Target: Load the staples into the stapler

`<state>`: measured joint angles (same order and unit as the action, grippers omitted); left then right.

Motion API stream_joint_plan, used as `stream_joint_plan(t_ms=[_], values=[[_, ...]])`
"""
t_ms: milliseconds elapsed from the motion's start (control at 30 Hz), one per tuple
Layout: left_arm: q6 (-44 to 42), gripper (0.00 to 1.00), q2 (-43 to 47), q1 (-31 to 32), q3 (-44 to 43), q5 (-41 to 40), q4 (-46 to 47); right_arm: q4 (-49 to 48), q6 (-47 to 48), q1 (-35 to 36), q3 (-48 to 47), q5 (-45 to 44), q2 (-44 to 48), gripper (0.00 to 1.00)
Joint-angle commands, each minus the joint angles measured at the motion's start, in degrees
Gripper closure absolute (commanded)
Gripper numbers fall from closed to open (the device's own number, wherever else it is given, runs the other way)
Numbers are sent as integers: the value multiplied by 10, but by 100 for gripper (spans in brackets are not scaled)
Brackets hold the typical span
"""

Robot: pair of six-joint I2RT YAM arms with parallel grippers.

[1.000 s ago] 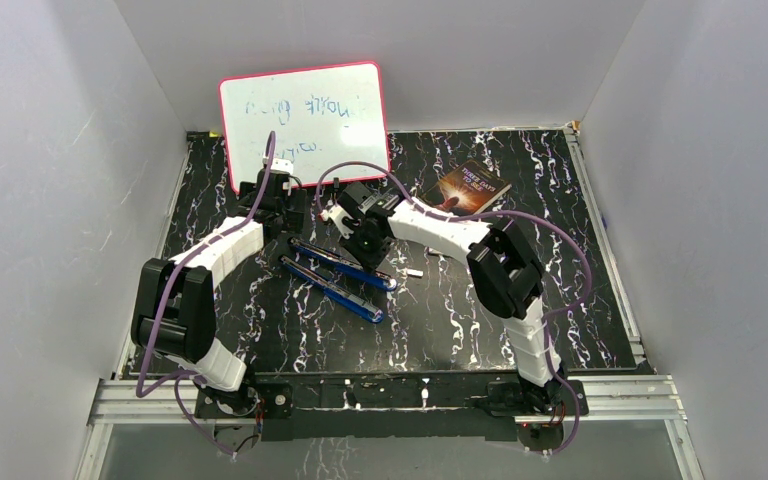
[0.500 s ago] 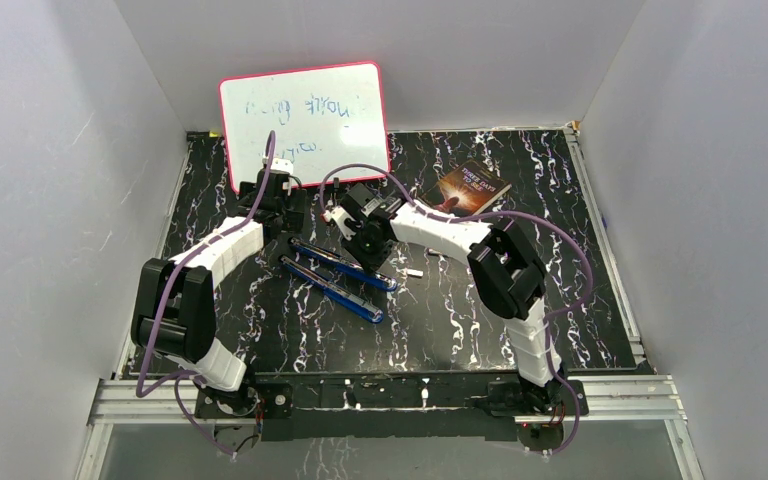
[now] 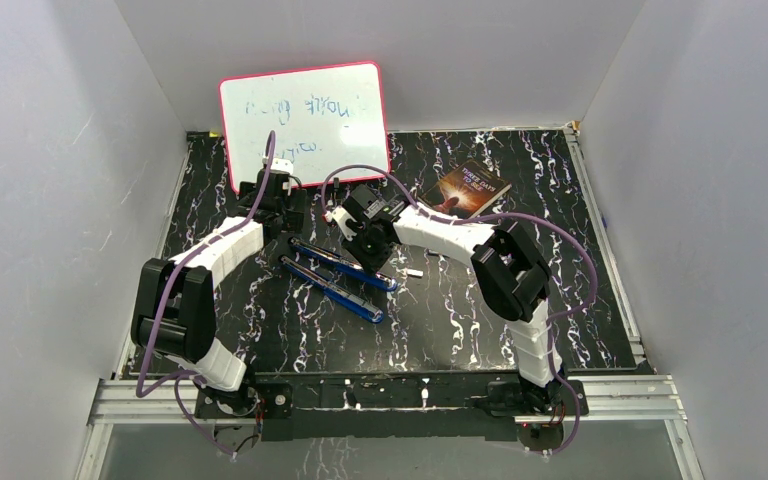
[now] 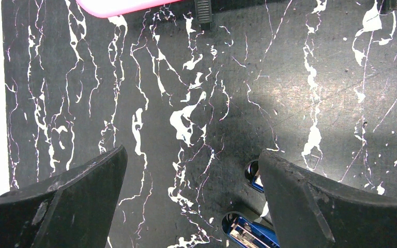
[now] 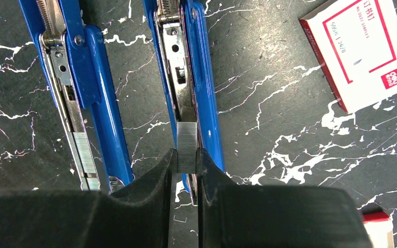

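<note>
Right end effector (image 5: 186, 157) clamped on staples (image 5: 187, 147), strip poised over channel of open blue stapler (image 5: 202, 77) on counter (image 5: 289, 129). Right arm barely shifted in last second; strip looks not yet seated. Left end effector (image 4: 191, 155) spread wide, empty, beside stapler.

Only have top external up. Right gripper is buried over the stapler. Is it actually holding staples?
Observer: Yes. The right wrist view shows the right gripper shut on the staples, a short strip.
Operator: Lined up?
Observer: The strip lies along the metal channel of one of the two blue staplers. I can't tell if it's seated.
Operator: Left side?
Observer: The left gripper is wide open, with only mat between its fingers and the staplers' ends beside one.
</note>
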<state>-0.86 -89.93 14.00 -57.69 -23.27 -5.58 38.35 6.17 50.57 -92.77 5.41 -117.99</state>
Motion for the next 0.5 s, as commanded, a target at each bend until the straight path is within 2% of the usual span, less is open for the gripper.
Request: stream_joint_plan(t_ms=[0,467], values=[[-3,2,22,-3,5,1,7,6,15,-3,14,-15,6,85],[-3,2,23,-4,5,3,6,55,59,-4,-32,-17,9,87]])
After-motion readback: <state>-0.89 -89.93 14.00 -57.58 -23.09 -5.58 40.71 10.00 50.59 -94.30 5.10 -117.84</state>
